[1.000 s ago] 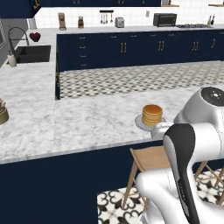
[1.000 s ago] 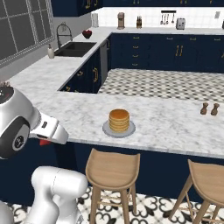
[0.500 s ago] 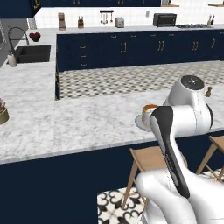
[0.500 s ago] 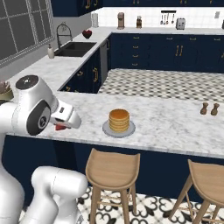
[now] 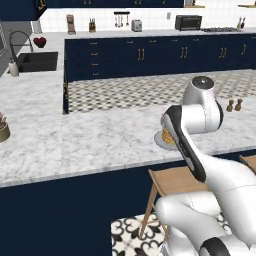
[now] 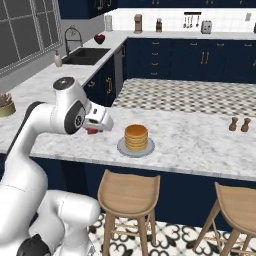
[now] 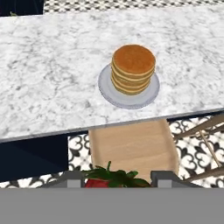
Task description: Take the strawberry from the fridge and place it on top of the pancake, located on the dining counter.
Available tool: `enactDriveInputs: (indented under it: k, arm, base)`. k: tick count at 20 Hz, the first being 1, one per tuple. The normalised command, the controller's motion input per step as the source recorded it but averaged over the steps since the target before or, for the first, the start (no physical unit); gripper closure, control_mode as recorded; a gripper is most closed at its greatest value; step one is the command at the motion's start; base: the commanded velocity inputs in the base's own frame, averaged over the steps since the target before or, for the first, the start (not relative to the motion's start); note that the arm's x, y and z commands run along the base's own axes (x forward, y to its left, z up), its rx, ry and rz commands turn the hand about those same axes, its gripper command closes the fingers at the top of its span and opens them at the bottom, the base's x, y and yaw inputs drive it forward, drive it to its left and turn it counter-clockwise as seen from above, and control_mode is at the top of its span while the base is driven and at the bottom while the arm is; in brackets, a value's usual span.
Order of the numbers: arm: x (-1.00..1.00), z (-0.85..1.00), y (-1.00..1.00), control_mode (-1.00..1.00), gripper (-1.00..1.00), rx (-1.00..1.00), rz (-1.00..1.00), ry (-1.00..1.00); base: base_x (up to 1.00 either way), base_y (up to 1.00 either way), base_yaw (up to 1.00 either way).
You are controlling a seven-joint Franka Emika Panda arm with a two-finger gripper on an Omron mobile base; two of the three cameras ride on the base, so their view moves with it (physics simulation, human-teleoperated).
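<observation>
The pancake [image 6: 136, 137] is a golden-brown stack on a pale plate [image 6: 123, 148] near the front edge of the marble dining counter [image 6: 190, 145]. My gripper [image 6: 93, 131] hovers just left of the plate, shut on the strawberry [image 6: 92, 131]. In the hand view the strawberry [image 7: 101, 182] with its green leaves sits between my fingertips [image 7: 73, 178], and the pancake [image 7: 133, 68] and plate [image 7: 109, 92] lie ahead over the counter edge. In the left base view my arm covers most of the pancake [image 5: 167, 138]. The fridge is out of view.
Two brown shakers [image 6: 239, 124] stand on the counter right of the plate. Wooden stools [image 6: 129, 187] sit under the counter's front edge, one directly below the plate [image 7: 133, 146]. A small plant pot [image 5: 3, 131] is at the far left. The sink [image 6: 85, 55] lies behind.
My arm has swung across toward the plate, carrying the strawberry from off the counter's edge to just beside the pancake. The pancake and plate have not moved.
</observation>
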Motion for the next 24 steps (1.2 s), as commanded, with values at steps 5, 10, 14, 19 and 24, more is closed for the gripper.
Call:
enactDriveInputs:
  k: [5,10,14,19,24]
  arm:
    - [1.00,0.00,-0.68,-1.00,1.00,0.01,0.00,0.00]
    - [1.00,-0.17,-0.42,-1.00,1.00,0.00,0.00,0.00]
    - [1.00,-0.42,-0.29,-1.00,1.00,0.03,0.00,0.11]
    - [0.74,-0.47,-0.02,-1.00,1.00,0.00,0.00,0.04]
    - [0.50,-0.35,-0.06,-1.00,1.00,0.00,0.00,0.00]
  base:
    - [0.00,0.00,0.00]
    - [0.00,0.00,0.00]
    - [0.00,0.00,0.00]
    - [0.00,0.00,0.00]
    - [0.00,0.00,0.00]
